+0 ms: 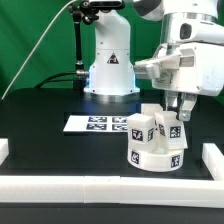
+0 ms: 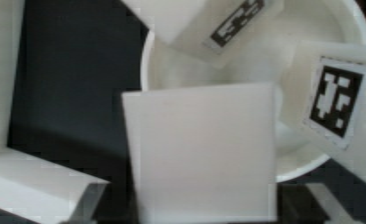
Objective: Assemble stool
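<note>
The round white plastic seat [image 1: 158, 156] lay on the black table [image 1: 60, 150], between the white border rails [image 1: 100, 186], with blocky white tagged legs [image 1: 140, 129] standing up from it. The two-finger gripper [image 1: 178, 108] hung over one leg [image 2: 201, 150]; whether it pinched I could not tell

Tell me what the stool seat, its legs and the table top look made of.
Seat: apparently white plastic, matte with a slight sheen, smooth moulded rim, printed tags stuck on. Legs: same white blocky look, probably plastic; flat, even faces in the wrist view. Table top: black and non-reflective, possibly cloth or matte board; unclear.
</note>
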`<control>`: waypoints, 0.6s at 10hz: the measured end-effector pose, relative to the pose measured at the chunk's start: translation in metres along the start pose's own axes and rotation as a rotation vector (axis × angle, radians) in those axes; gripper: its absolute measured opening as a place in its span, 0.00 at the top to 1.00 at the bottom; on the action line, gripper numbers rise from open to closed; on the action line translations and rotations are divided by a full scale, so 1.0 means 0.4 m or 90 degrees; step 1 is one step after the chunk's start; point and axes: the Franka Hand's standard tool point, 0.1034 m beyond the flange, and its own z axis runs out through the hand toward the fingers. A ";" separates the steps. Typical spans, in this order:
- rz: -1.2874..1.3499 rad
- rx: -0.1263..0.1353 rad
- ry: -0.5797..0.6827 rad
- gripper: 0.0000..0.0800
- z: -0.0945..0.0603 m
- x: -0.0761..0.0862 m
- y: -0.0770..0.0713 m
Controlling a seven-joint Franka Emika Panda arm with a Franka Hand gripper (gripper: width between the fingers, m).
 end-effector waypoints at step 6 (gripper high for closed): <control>0.292 0.011 0.012 0.57 0.003 -0.022 -0.001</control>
